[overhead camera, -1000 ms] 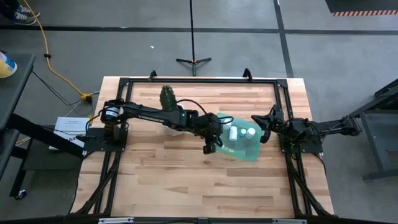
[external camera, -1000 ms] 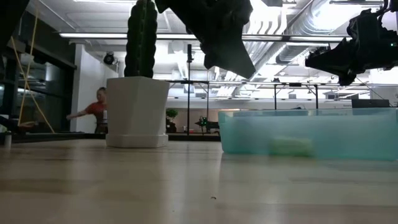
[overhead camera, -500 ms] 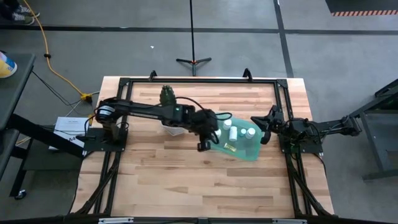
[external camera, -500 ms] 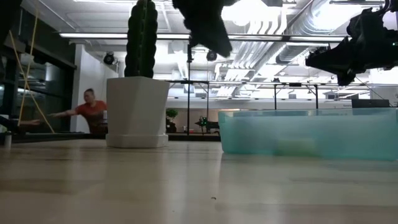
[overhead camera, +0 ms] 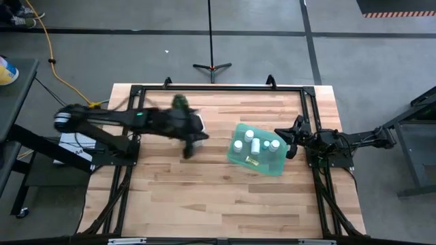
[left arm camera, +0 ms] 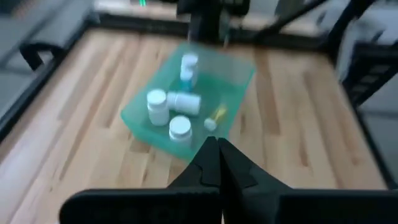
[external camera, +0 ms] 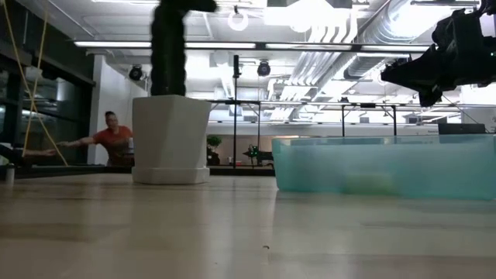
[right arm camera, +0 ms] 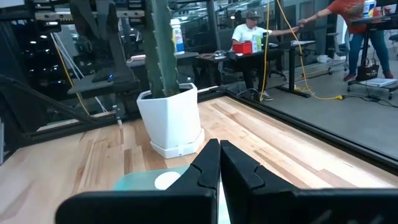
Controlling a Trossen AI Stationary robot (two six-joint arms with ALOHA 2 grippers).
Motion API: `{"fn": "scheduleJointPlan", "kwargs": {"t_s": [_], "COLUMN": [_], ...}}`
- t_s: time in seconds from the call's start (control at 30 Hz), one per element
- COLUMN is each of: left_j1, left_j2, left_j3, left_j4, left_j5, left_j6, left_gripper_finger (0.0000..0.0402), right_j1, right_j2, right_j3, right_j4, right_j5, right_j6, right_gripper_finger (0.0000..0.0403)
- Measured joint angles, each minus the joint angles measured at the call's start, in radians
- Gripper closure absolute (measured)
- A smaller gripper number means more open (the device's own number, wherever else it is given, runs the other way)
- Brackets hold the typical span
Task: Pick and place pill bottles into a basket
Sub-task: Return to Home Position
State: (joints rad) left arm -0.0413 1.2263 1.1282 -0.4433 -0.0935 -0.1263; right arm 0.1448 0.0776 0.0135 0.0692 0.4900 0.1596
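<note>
The teal basket (overhead camera: 257,151) sits on the table right of centre, and also shows in the low view (external camera: 387,164) and the left wrist view (left arm camera: 236,78). Several white pill bottles (left arm camera: 180,127) rest in it, some upright and one on its side (left arm camera: 186,102); they show from above too (overhead camera: 255,144). My left gripper (overhead camera: 187,151) is shut and empty, left of the basket near the plant pot; its fingers (left arm camera: 216,149) meet. My right gripper (overhead camera: 287,141) is shut and empty, just off the basket's right edge (right arm camera: 217,149).
A white faceted pot with a cactus (overhead camera: 193,122) stands at the far left of the basket and shows in the low view (external camera: 170,139) and the right wrist view (right arm camera: 174,118). A small yellow item (left arm camera: 217,113) lies in the basket. People are in the room beyond the table (external camera: 112,138).
My left gripper has drawn back fast from over the basket's left side toward the table's left edge, to near the plant pot, and has left the low view. The basket's left part, covered by the arm before, now shows. The basket and my right gripper have kept still.
</note>
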Motion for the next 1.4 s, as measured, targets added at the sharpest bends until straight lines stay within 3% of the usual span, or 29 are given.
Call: {"fn": "scheduleJointPlan", "kwargs": {"t_s": [0.17,0.3,0.43,0.67,0.83,0.93,1.07,1.17,1.4], "left_j1": [0.002,0.002,0.002,0.0,0.002,0.002,0.002,0.002,0.001], "left_j2": [-0.346,-0.554,-0.589,-0.571,-0.653,-0.736,-0.893,-0.997,-1.183], "left_j3": [-0.327,-0.483,-0.506,-0.455,-0.465,-0.54,-0.713,-0.85,-1.026], "left_j4": [0.262,0.363,0.393,0.402,0.256,0.245,0.37,0.433,0.449], "left_j5": [-0.039,-0.034,0.016,0.029,0.029,0.014,-0.024,-0.05,-0.052], "left_j6": [-0.017,0.0,0.064,0.073,0.149,0.147,0.141,0.142,-0.008], "left_gripper_finger": [0.0356,0.0347,0.0381,0.0349,0.0381,0.038,0.0359,0.0369,0.0375], "right_j1": [0.0,0.0,0.0,0.0,0.0,0.0,0.0,0.0,0.0], "right_j2": [0.001,0.001,0.001,0.001,0.001,0.0,0.0,0.0,0.0], "right_j3": [0.0,-0.001,-0.001,-0.001,-0.001,-0.001,-0.001,-0.001,-0.001], "right_j4": [-0.001,0.0,0.001,0.006,0.006,0.008,0.01,0.01,0.015], "right_j5": [-0.054,-0.108,-0.107,-0.079,-0.085,-0.104,-0.111,-0.126,-0.163], "right_j6": [-0.006,-0.01,-0.007,-0.01,-0.011,-0.042,-0.071,-0.079,-0.095], "right_gripper_finger": [0.04,0.0397,0.0401,0.0399,0.0401,0.0401,0.0401,0.0402,0.0402]}}
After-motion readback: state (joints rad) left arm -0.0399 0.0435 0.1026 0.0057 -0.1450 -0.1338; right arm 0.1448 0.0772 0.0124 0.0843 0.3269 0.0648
